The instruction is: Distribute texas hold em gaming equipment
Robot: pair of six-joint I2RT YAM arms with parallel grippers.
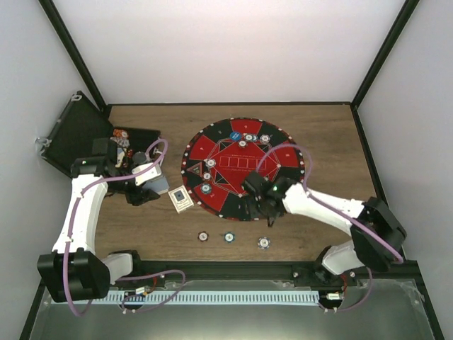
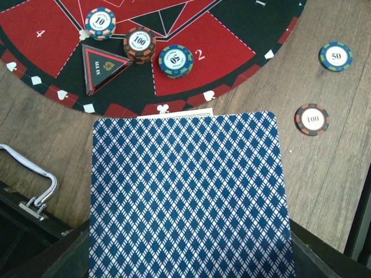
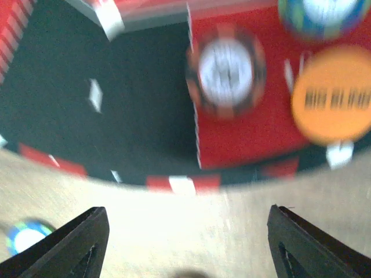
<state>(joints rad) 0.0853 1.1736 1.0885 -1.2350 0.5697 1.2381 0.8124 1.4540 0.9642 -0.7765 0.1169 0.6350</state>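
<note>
Left gripper (image 1: pixel 164 190) pinches a blue-backed deck of cards; only its wrist view reads a 100 chip (image 2: pixel 139 41) and ALL IN marker (image 2: pixel 104 66). Right gripper (image 3: pixel 185 249) spread.

So the left arm is folded at the elbow, and the left gripper (image 1: pixel 157 185) is clamped on a deck of cards sticking out ahead of its fingers. The right gripper (image 3: pixel 185 243) is tipped downward, fingers spread wide apart.
</note>
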